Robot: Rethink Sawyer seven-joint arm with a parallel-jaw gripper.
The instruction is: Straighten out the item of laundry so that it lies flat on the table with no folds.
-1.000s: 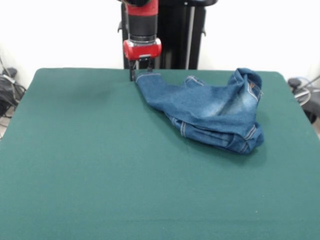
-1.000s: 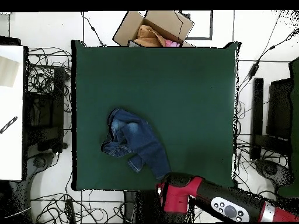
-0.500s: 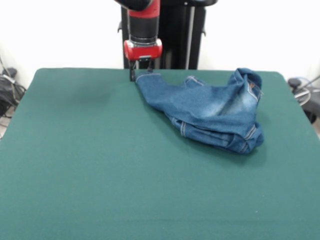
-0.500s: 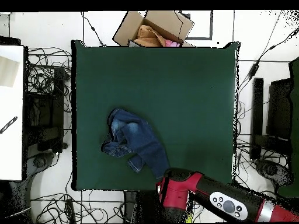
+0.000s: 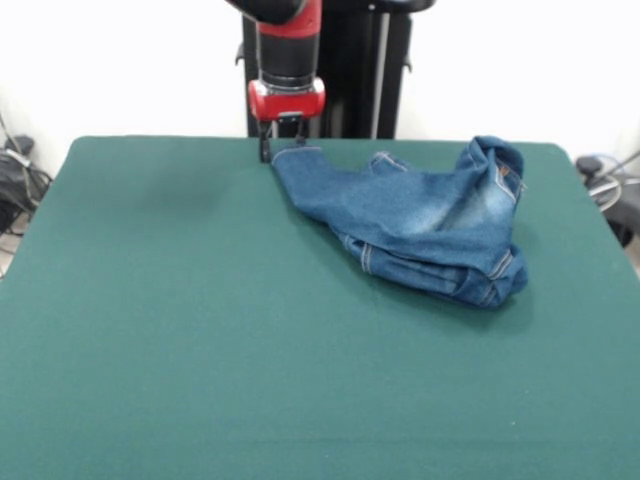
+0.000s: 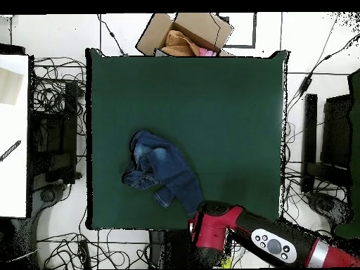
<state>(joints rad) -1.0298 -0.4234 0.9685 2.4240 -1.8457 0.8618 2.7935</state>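
Observation:
The item of laundry, a pair of blue jeans (image 5: 420,215), lies rumpled on the right far part of the green table (image 5: 200,330). One leg stretches left to the far edge; the waist end is bunched and folded at the right. My gripper (image 5: 282,145) stands at that leg's hem, open, its fingertips on either side of the hem's corner. In the overhead view the jeans (image 6: 163,169) lie at the table's (image 6: 225,112) lower left. There the arm's red wrist (image 6: 209,228) covers the gripper at the leg's end, by the bottom edge.
A cardboard box (image 6: 186,34) with cloth in it sits beyond the table's top edge in the overhead view. A white surface (image 6: 13,133) lies off the left side, and cables run over the floor around the table.
The arm's upper links have shifted a little. The gripper has stayed at the hem, and the jeans have not moved.

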